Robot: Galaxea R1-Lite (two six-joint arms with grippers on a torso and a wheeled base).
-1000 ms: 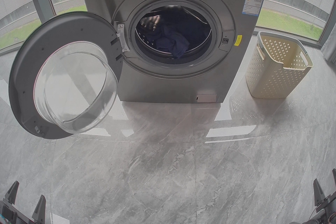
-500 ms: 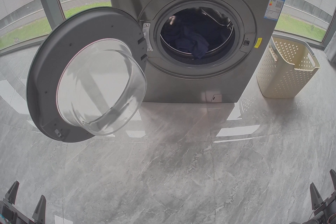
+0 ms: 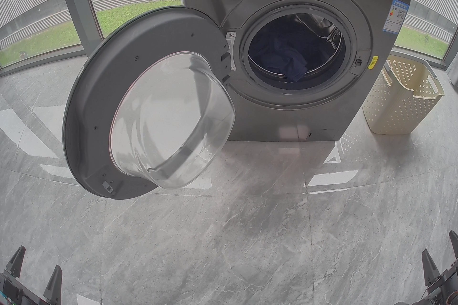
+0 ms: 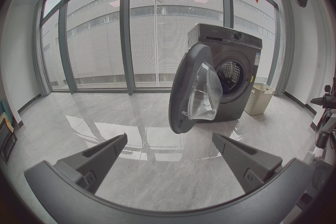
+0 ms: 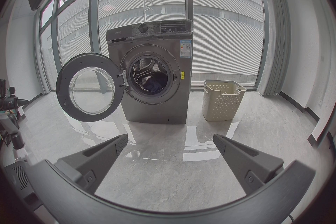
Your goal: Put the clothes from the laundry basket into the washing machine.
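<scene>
While the left gripper (image 4: 168,135) and the right gripper (image 5: 170,135) were wide open and held nothing, the blue clothes (image 3: 285,62) lay inside the washing machine (image 3: 296,120). The laundry basket (image 3: 403,103) on its right looked empty. One cloth hung by the rim, so the door (image 3: 95,96) could pinch it.

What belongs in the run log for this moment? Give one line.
door: open | clothes: dark, in drum | basket: beside washer, looks empty | left pincer: open | right pincer: open
</scene>
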